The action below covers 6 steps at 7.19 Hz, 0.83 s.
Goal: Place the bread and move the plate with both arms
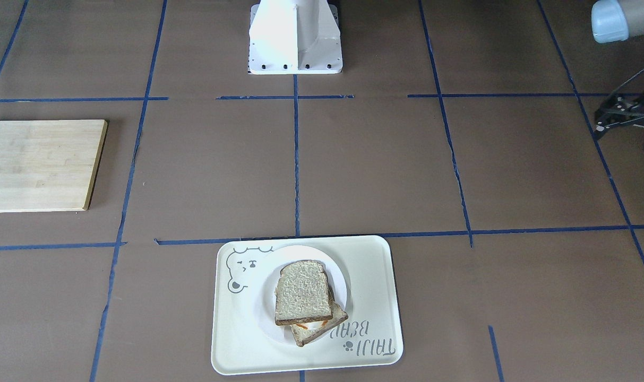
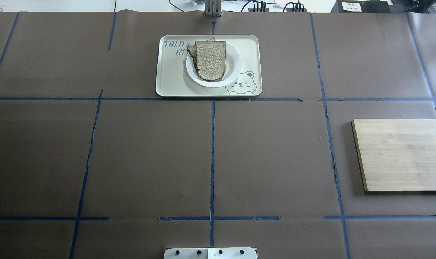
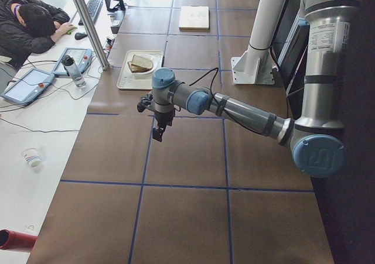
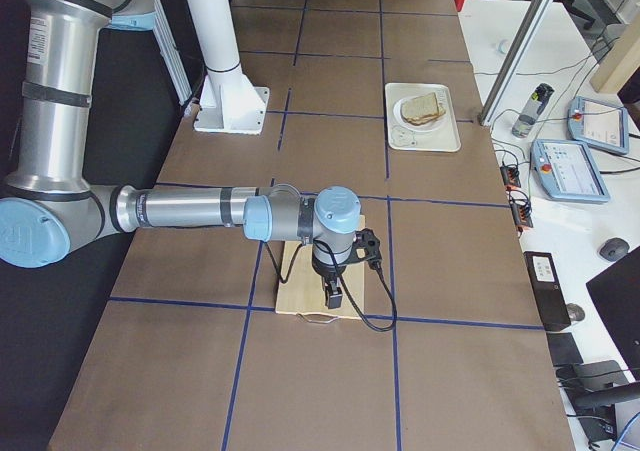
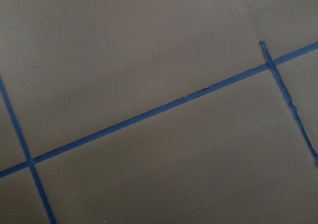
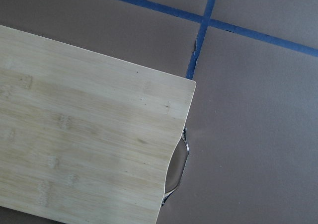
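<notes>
The plain bread [image 1: 303,292] lies on top of another slice [image 1: 327,324] with a bit of egg showing under it. Both are on the white plate [image 1: 338,273], which sits on the cream bear tray [image 1: 372,297] at the table's far edge from the robot. They also show in the overhead view: the bread [image 2: 210,59] and the plate [image 2: 235,68]. My left gripper [image 3: 158,133] hangs above bare table, far from the tray; part of it shows at the front view's right edge [image 1: 621,115]. My right gripper [image 4: 333,296] hovers over the wooden board. Both grippers are open.
A bamboo cutting board [image 2: 401,154] with a metal handle [image 6: 180,167] lies on my right side of the table. The white robot base [image 1: 295,37] stands at the near middle. Blue tape lines cross the brown table cover. An operator [image 3: 29,21] sits beyond the far edge.
</notes>
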Each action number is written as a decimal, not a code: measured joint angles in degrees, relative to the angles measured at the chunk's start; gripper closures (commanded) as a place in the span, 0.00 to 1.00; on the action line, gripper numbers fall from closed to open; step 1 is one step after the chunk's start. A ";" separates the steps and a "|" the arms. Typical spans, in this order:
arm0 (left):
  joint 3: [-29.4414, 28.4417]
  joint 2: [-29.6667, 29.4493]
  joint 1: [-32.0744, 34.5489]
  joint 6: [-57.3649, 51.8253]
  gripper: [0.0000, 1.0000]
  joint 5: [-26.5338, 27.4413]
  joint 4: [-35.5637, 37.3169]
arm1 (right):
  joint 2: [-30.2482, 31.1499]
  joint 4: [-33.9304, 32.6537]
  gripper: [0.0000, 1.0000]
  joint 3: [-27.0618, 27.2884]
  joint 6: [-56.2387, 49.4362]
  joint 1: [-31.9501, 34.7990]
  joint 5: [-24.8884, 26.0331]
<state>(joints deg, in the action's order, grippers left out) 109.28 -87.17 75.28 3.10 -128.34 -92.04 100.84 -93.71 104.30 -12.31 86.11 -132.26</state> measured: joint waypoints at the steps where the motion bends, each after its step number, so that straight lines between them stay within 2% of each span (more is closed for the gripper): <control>1: 0.12 3.63 3.40 -1.87 0.00 -1.09 -0.09 | 0.00 0.01 0.00 -0.09 0.00 -0.03 -0.01; 3: -0.44 9.76 7.83 -3.05 0.00 -3.22 -0.63 | 0.00 0.02 0.00 -0.14 0.00 -0.06 -0.02; 6: -5.13 11.36 12.13 -3.37 0.00 -3.60 -0.70 | -0.03 0.02 0.00 -0.14 0.00 -0.07 -0.02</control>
<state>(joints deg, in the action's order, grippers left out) 104.15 -75.81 87.41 -0.27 -131.94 -92.74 100.81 -93.69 104.15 -12.31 86.05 -132.28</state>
